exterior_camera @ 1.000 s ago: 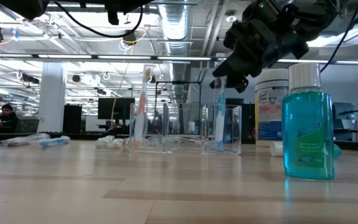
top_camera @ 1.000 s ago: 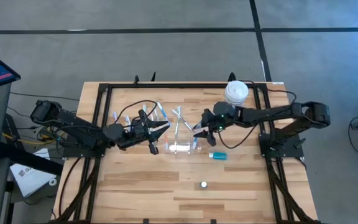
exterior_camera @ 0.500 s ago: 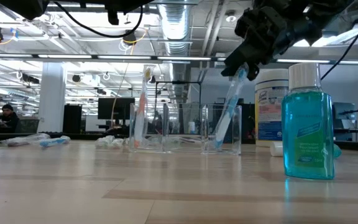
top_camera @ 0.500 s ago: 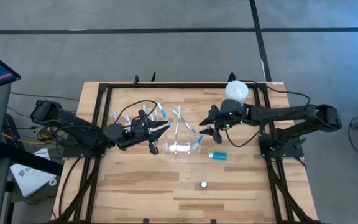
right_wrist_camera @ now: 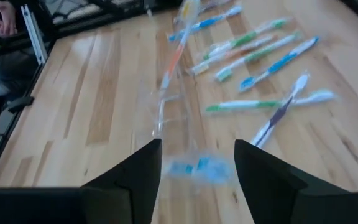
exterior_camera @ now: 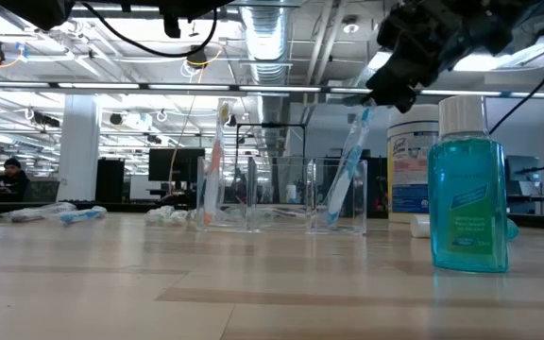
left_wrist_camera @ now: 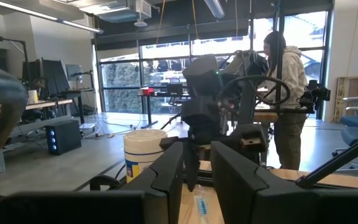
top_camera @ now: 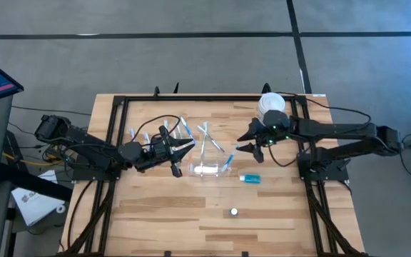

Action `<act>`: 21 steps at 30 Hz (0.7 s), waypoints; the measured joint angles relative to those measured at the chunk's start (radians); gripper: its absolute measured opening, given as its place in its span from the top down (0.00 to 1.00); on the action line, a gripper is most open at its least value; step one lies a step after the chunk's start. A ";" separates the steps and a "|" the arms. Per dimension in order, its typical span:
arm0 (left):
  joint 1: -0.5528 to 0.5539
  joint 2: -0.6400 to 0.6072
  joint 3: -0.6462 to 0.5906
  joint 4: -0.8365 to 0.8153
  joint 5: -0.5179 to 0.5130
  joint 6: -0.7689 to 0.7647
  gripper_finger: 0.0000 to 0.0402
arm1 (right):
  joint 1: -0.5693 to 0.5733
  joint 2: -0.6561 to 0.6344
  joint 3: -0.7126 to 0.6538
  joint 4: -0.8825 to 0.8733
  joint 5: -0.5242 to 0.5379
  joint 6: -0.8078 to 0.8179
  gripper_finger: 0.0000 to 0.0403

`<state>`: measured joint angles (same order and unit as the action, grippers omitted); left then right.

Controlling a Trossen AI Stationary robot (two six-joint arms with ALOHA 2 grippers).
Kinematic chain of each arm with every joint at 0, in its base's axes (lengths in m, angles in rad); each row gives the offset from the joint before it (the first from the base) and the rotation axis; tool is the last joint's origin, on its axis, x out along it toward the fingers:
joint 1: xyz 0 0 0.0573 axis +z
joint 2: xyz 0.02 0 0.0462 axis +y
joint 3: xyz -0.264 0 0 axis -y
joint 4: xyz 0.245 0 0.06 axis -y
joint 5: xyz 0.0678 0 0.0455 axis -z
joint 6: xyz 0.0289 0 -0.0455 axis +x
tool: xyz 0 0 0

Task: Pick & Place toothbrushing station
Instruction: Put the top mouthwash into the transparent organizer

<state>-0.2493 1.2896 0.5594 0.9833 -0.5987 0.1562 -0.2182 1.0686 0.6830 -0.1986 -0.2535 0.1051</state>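
Evidently the blue-and-white toothbrush [exterior_camera: 346,170] was already placed, so the step in hand looked like going for the next one. Everything sat on the pale wooden-plank table [top_camera: 155,214]. The right gripper [top_camera: 252,140] hovered above it with its jaws spread wide and nothing between them. The large white tub with a blue label [top_camera: 271,105] stood close behind that gripper and needed no attention.

Just ahead of the right gripper and below it stood the clear plastic rectangular holder [top_camera: 207,169]. The placed toothbrush leaned in the holder's nearer end, and an orange-and-white toothbrush [exterior_camera: 217,165] stood upright in the far end. Beyond the holder waited the left gripper [top_camera: 179,155], jaws a little apart and seemingly empty.

The loose white toothbrushes with blue and green handles [right_wrist_camera: 260,56] lay scattered flat on the wood, ahead of the right gripper and off to one side of the holder, some crossing each other. Probably the best pick was one lying clear of its neighbours, taken across the handle with the jaws square to it, approached from the side so that the holder and its two standing brushes were not knocked.

The small teal bottle with a white cap [top_camera: 250,178] lay flat on the table near the right gripper, beside the holder and apart from it.
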 joint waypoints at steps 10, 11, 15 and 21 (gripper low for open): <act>0.000 0.000 0.000 0.000 0.000 0.000 0.81 | 0.059 -0.036 0.000 -0.138 0.005 0.027 0.53; 0.000 0.000 0.000 0.000 0.000 0.000 0.81 | 0.062 -0.036 0.000 -0.133 0.020 0.026 0.53; 0.004 0.000 0.000 0.000 0.000 0.000 0.81 | 0.059 -0.035 0.000 -0.087 0.058 0.026 0.53; 0.004 0.000 0.000 0.000 0.000 0.000 0.81 | 0.060 -0.035 0.015 -0.074 0.112 0.006 0.53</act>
<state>-0.2451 1.2896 0.5598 0.9829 -0.5987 0.1562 -0.1581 1.0332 0.6976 -0.2724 -0.1414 0.1113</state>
